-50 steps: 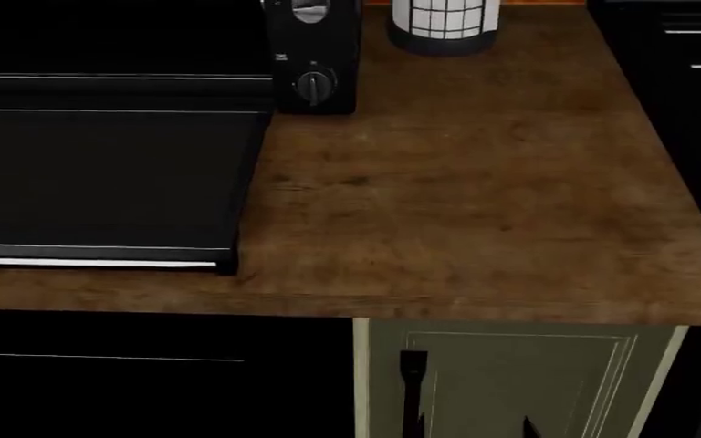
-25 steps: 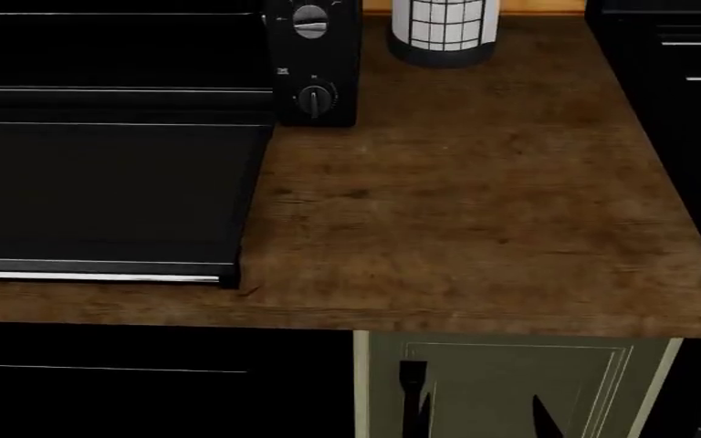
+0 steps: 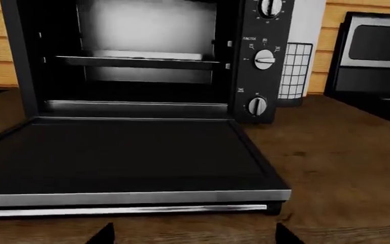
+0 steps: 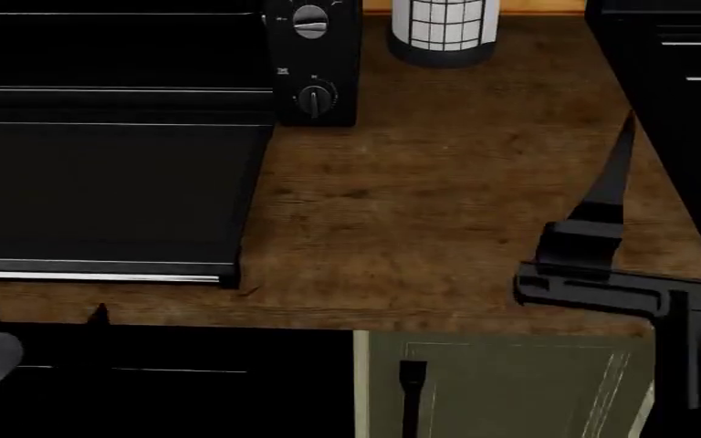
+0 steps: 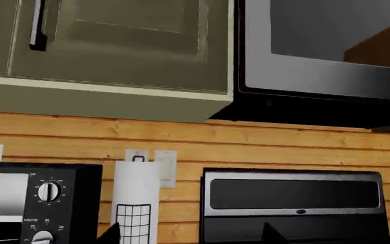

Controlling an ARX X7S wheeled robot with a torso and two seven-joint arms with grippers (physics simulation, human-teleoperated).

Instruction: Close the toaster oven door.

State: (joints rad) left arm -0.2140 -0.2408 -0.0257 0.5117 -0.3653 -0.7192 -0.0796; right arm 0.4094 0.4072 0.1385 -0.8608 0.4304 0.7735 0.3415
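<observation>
The toaster oven door (image 4: 101, 196) lies flat open at the head view's left, its handle bar (image 4: 88, 276) running left to right along the near edge. The left gripper (image 4: 36, 315), fingers apart and empty, sits just below it, nearer than the raised right gripper (image 4: 612, 182), whose spread I cannot tell.

Flat, dim, sharp renders; black surfaces merge, perhaps hiding detail; oven cavity glows pale.
</observation>
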